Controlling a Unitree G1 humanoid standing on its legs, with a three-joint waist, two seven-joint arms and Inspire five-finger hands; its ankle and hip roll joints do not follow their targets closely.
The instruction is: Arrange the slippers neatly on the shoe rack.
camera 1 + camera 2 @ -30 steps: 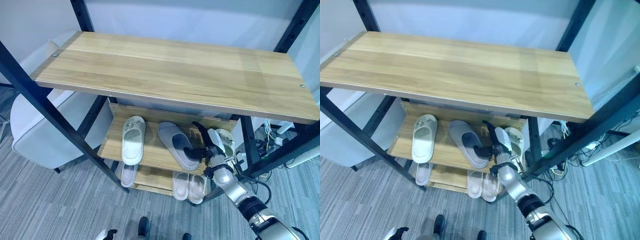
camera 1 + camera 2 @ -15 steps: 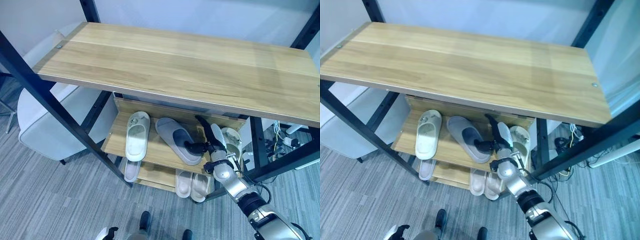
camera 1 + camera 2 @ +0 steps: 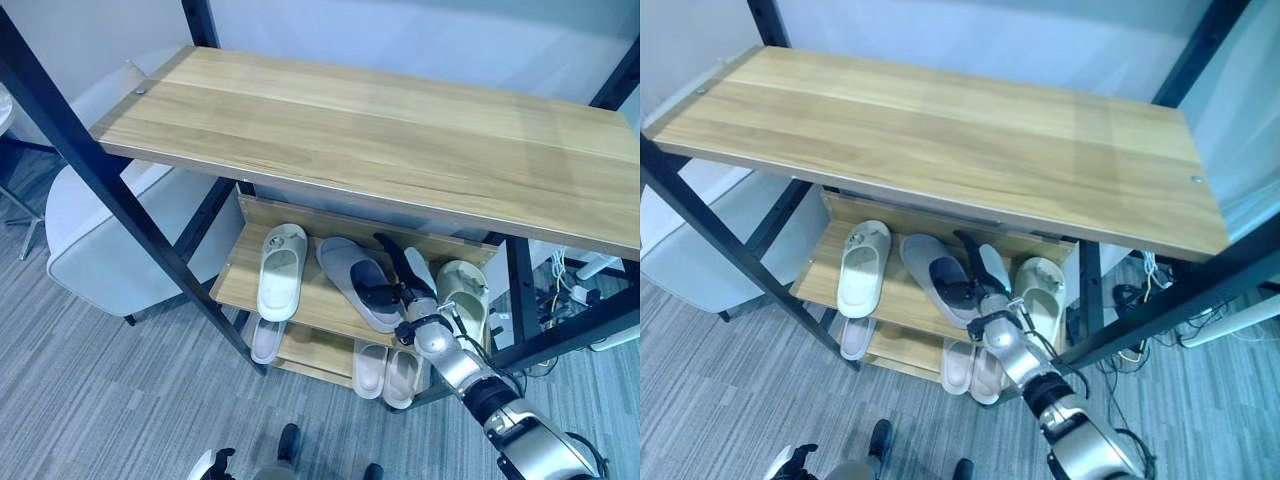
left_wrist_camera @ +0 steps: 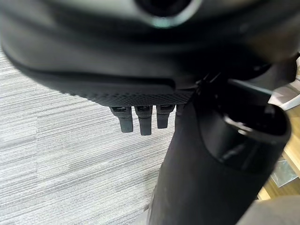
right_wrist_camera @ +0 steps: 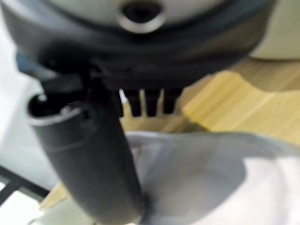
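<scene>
While the right hand reached under the top board, the scene stood thus:

Rack: a black metal-framed shoe rack [image 3: 110, 190] with light wooden shelves; its wide top board [image 3: 380, 140] carried nothing.

Middle shelf: the wooden middle shelf [image 3: 310, 305] bore three slippers in a row, namely a white closed-toed slipper [image 3: 281, 270] at the left lying straight, a grey slipper with a dark insole [image 3: 362, 283] at the centre lying aslant, and a pale cream slipper [image 3: 463, 295] at the right end.

Right hand: the dark right hand [image 3: 408, 290] sat between the grey and the cream slipper, at the grey slipper's heel end, thumb on that slipper; the right wrist view showed the thumb lying over grey material with the fingers [image 5: 147, 102] straight past it above the wood, not curled round anything.

Bottom shelf: one white slipper [image 3: 264, 340] lay at the left and a pair of cream slippers [image 3: 386, 370] side by side at the right.

Left hand: seen in the left wrist view, the left hand [image 4: 140, 101] hung over grey striped carpet [image 4: 70, 150], fingers straight and holding nothing.

Beside the rack: a light grey padded chair [image 3: 110, 250] stood at the left.
</scene>
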